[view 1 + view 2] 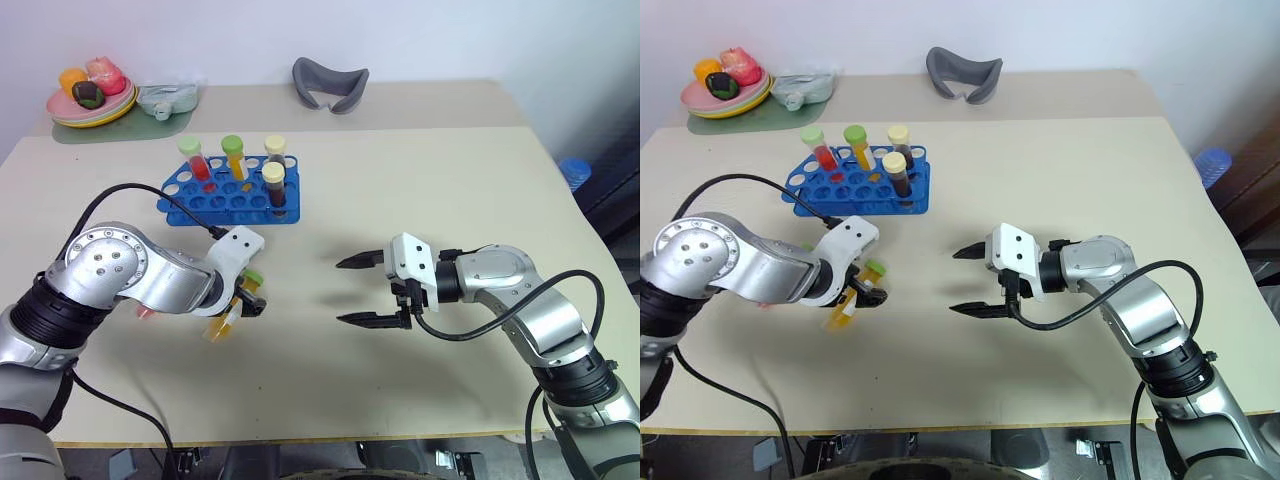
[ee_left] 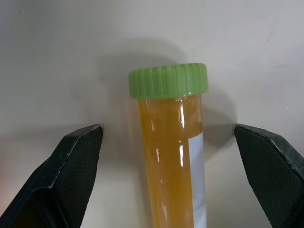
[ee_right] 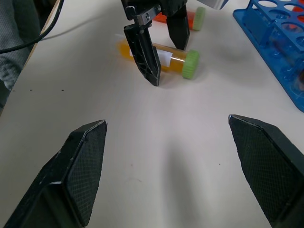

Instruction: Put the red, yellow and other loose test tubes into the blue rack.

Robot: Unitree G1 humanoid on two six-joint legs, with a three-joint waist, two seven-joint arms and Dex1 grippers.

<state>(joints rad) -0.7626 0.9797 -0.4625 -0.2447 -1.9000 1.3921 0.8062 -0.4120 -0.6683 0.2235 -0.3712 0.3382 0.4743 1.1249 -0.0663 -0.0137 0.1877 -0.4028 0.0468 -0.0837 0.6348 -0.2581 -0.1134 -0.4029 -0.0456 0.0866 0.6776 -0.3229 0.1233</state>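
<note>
— On the table (image 1: 420,180), head views first: where are the tubes?
— A yellow tube (image 1: 226,318) lies flat under the left gripper (image 1: 243,303); the blue rack (image 1: 232,196) stands beyond, four tubes upright in it. The right gripper (image 1: 358,291) hovers nearby, jaws wide, empty.
— Left wrist view?
— Jaws spread wide, straddling the yellow tube, not touching it.
— Right wrist view?
— A red tube (image 3: 183,19) lies just behind the yellow one.
</note>
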